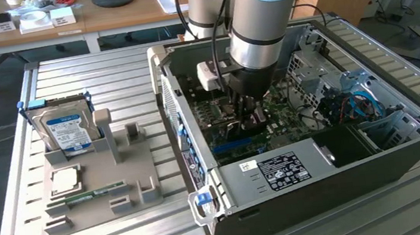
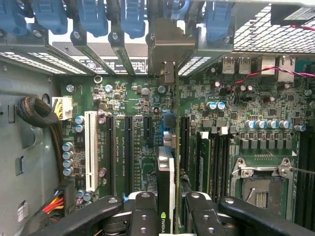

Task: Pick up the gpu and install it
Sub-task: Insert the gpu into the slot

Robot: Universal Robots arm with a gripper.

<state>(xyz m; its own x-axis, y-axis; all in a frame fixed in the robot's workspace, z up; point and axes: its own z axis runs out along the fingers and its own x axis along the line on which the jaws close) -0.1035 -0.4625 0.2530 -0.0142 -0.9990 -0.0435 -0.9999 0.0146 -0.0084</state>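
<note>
Green gpu [image 2: 166, 187] edge-on, hand [image 2: 170, 209] gripping it

Wooden desk [image 1: 102, 19] behind slatted table [image 1: 84, 73]

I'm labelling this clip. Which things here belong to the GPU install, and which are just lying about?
Job in hand:
- gpu, edge-on between the gripper fingers, over the motherboard
- open computer case

Lying about:
- hard drive in the grey holder tray
- RAM stick

Bright daylight washes over the slatted table [image 1: 109, 76], glare whitening its ribs; inside the computer case [image 1: 406, 150], even light, crisp motherboard [image 2: 147, 142].
</note>
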